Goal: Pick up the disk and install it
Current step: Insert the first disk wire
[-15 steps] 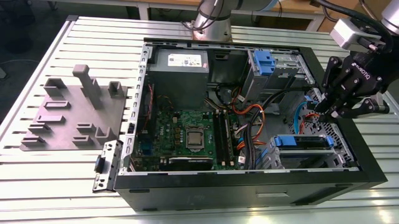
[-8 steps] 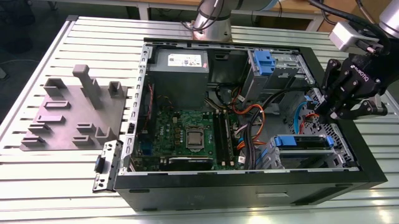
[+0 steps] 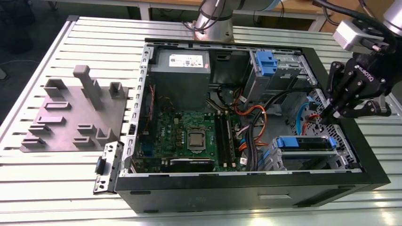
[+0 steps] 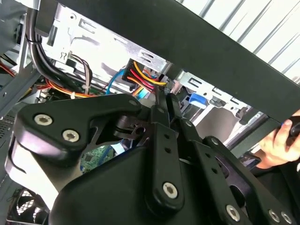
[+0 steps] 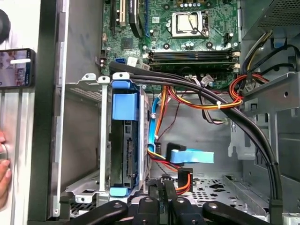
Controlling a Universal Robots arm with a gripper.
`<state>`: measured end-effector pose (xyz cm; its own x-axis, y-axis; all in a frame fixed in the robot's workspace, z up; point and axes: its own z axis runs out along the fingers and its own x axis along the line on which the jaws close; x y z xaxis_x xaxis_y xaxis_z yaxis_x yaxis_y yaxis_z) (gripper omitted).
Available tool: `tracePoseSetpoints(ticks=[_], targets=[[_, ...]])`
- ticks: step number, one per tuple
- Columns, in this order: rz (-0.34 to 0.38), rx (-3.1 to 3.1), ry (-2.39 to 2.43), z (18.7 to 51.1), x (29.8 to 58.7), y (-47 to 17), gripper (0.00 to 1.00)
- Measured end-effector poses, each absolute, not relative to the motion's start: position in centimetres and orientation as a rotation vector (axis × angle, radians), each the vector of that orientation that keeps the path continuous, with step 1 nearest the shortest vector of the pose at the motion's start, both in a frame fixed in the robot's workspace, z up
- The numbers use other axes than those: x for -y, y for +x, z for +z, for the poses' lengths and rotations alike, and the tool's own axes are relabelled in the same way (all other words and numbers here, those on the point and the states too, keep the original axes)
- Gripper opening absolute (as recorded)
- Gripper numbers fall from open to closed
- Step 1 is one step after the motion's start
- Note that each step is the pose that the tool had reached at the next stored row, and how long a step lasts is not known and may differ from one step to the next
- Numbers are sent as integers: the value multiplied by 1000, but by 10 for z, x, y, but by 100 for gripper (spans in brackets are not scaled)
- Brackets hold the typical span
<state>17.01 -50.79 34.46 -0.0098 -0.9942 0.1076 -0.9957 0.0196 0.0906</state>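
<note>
One open computer case (image 3: 251, 188) sits on the slatted table (image 3: 50, 188), side panel off. Inside, in the exterior view: motherboard (image 3: 188, 136) with the processor socket, grey power supply (image 3: 182, 70) at the far end, a blue-handled drive bay (image 3: 267, 63) beside it, and orange and black cables (image 3: 251, 122) running across the middle. The disk (image 3: 306, 142), with its blue rails, sits in the metal drive cage (image 3: 308, 157) at the near corner of the case on the exterior view's right; in the first wrist view the disk (image 5: 125, 145) stands edge-on in that cage, blue tab at the end, connector face showing. Just beside it a light-blue flat cable (image 5: 192, 156) and a plug with red, yellow and black wires (image 5: 183, 176) lie on the perforated case floor, loose of the disk as far as I can tell. A thick black cable bundle (image 5: 225, 112) crosses above them. Outside the case, on the exterior view's left, is a grey moulded plate (image 3: 72, 117) with upright pegs, and a small black bracket (image 3: 108, 167) leans at the case corner. A person's hand (image 4: 281, 145) shows past the case wall in the second wrist view. My gripper (image 3: 331, 113) hangs over the case's wall on the exterior view's right, pointing down into it, just above and beside the disk's cage. My fingers (image 5: 161, 192) are nearly closed, apparently pinching the wire plug.
</note>
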Motion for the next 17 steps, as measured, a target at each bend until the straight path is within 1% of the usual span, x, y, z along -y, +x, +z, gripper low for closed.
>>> tracePoseSetpoints(ticks=[11, 17], targets=[[36, 2141, 2111, 344, 511, 159, 16], [76, 2161, 2130, 344, 513, 153, 16]])
